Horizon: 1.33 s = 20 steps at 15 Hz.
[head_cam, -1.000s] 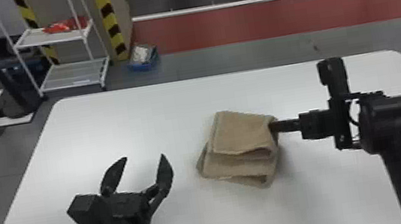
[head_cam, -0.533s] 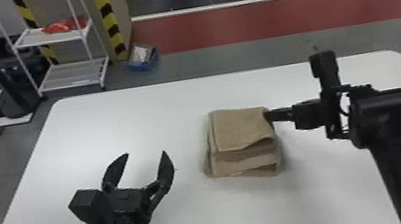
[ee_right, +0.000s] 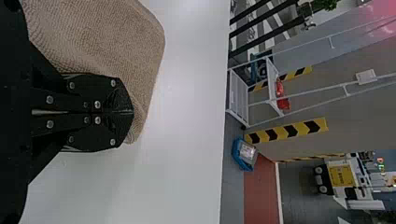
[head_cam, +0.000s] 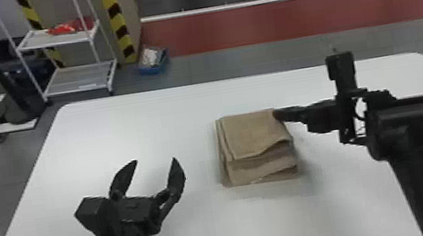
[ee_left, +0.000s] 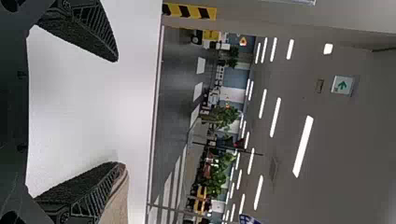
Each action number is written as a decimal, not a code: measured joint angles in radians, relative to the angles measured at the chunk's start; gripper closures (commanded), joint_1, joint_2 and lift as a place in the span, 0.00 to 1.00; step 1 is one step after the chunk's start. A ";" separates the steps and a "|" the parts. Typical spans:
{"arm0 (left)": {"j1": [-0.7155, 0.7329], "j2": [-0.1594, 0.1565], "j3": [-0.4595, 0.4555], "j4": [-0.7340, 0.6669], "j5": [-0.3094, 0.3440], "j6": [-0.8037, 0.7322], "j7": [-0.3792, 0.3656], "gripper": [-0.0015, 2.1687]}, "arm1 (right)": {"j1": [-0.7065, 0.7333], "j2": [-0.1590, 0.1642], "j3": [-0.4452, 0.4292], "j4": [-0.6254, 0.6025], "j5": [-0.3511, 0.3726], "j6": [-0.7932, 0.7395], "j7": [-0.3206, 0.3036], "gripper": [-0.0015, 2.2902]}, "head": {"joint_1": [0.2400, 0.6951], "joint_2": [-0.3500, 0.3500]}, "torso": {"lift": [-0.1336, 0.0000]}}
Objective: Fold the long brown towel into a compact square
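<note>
From where I operate, looking down through the head view, the brown towel lies on the white table, right of the middle, folded into a small, thick, roughly square stack. Its layers show as loose, slightly uneven edges along the side nearest me. My right gripper comes in from the right, fingertips touching the towel at its far right corner; its two black fingers are pressed together, narrow, though I cannot tell whether any cloth is pinched between them. My left gripper is over the table to the left of the towel, well apart from it, fingers spread wide with nothing between them. Beyond the table, at far left, stands a white rack with a blue box on the floor near it.
</note>
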 measured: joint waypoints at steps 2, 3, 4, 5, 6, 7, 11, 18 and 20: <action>0.001 0.000 0.000 0.000 0.000 0.004 0.000 0.04 | 0.063 0.000 -0.012 -0.119 -0.032 0.013 -0.001 0.76 | 1.00 0.54 | 0.08; 0.002 0.001 0.001 0.000 0.000 0.007 0.000 0.04 | 0.113 0.000 -0.024 -0.216 -0.045 0.018 -0.010 0.73 | 1.00 0.54 | 0.08; 0.002 0.001 0.002 0.000 0.000 0.009 0.000 0.04 | 0.164 0.000 -0.034 -0.309 -0.055 0.019 -0.036 0.53 | 1.00 0.53 | 0.08; 0.002 -0.001 0.001 0.000 -0.001 0.010 0.000 0.04 | 0.233 0.000 -0.044 -0.416 -0.065 0.012 -0.087 0.24 | 1.00 0.51 | 0.08; 0.002 -0.004 -0.001 0.000 -0.004 0.012 0.000 0.04 | 0.297 0.000 -0.049 -0.502 -0.073 -0.005 -0.134 0.07 | 1.00 0.47 | 0.08; 0.003 -0.007 -0.007 0.000 -0.009 0.012 0.001 0.04 | 0.372 0.000 -0.051 -0.592 -0.077 -0.033 -0.181 0.01 | 1.00 0.46 | 0.08; 0.014 -0.010 -0.010 -0.036 -0.020 0.041 0.002 0.04 | 0.667 0.000 -0.069 -0.804 -0.103 -0.283 -0.318 0.01 | 1.00 0.39 | 0.08; 0.161 -0.029 0.109 -0.176 -0.027 0.033 0.000 0.04 | 1.002 0.000 -0.103 -0.806 -0.270 -0.907 -0.462 0.02 | 1.00 0.42 | 0.08; 0.202 -0.036 0.119 -0.210 -0.036 0.009 0.001 0.04 | 1.020 0.000 -0.097 -0.799 -0.274 -0.922 -0.475 0.02 | 1.00 0.42 | 0.08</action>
